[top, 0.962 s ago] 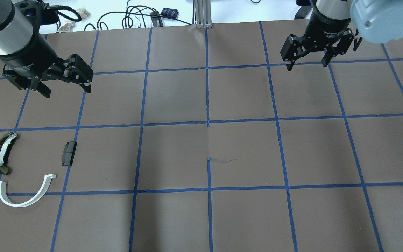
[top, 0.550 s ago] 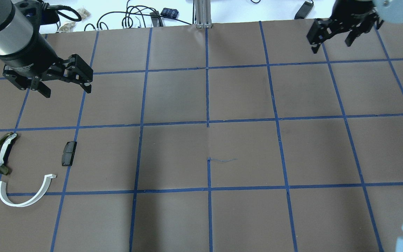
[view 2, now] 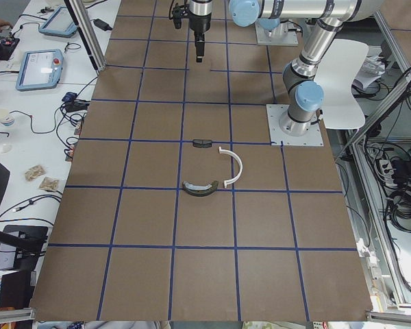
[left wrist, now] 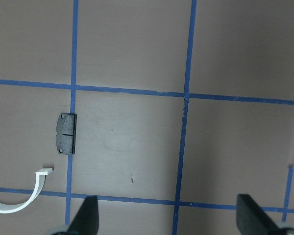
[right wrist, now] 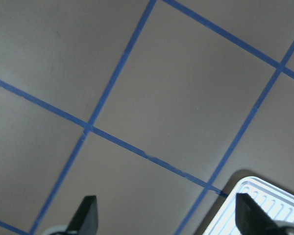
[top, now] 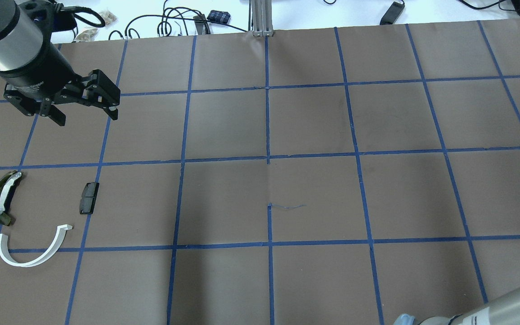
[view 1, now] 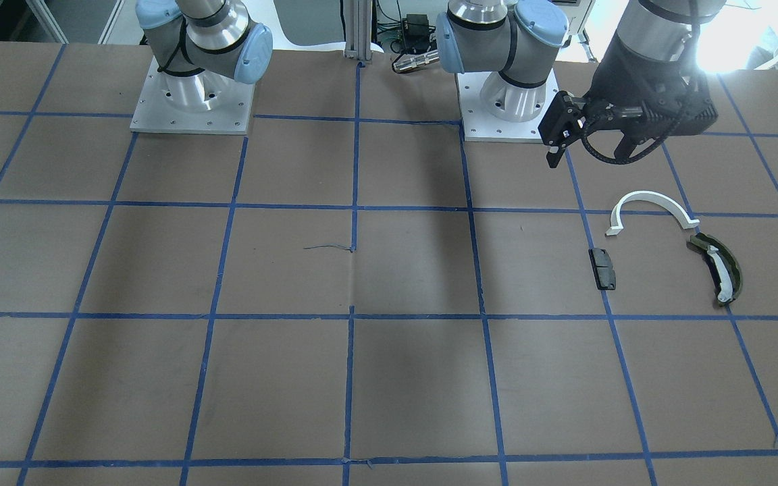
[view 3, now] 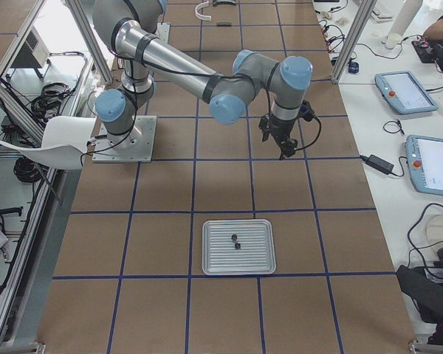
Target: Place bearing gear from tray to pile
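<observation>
The pile lies on the brown table at my left: a white half-ring arc [top: 32, 250], a dark flat block [top: 89, 197] and an olive-green curved piece with a white strip [top: 2, 197]. My left gripper [top: 86, 117] is open and empty. It hangs high, beyond the pile, and its wrist view shows the block [left wrist: 66, 133] below. A metal tray [view 3: 236, 269] holds two small dark parts [view 3: 235, 242]; which is the bearing gear I cannot tell. My right gripper [right wrist: 167, 215] is open and empty, short of the tray, whose corner [right wrist: 264, 200] shows in its wrist view.
Both robot bases [view 1: 190, 101] stand at the table's robot-side edge. Cables and small boxes [top: 218, 16] lie past the far edge. Tablets [view 3: 402, 90] sit on a side bench by the far edge. Blue tape lines grid the table.
My right gripper has swung right and away, out of the overhead view. My left gripper and the pile have not moved.
</observation>
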Motion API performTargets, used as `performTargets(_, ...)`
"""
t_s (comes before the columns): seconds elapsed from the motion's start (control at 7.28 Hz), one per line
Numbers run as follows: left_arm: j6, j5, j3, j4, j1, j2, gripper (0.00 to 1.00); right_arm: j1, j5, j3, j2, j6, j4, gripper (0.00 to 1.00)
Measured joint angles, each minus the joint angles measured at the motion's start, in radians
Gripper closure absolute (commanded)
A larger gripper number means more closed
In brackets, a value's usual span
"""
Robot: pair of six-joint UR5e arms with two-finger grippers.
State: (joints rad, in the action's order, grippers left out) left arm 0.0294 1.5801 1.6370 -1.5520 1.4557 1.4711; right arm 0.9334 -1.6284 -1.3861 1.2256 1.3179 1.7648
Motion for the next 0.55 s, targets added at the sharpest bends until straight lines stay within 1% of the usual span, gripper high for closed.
performTargets(0.27,0.000,0.000,0.000,0.000,0.000,0.000,0.00,-0.100,0.004,-0.020,-0.049,0.314,0.024,0.00)
performTargets(0.41,0.000,0.000,0.000,0.000,0.000,0.000,0.00,-0.135,0.003,-0.039,-0.079,0.462,0.063,0.00)
performTargets(0.55,-0.001,-0.001,0.000,0.000,0.000,0.000,0.00,-0.178,0.005,-0.065,-0.108,0.601,0.130,0.00)
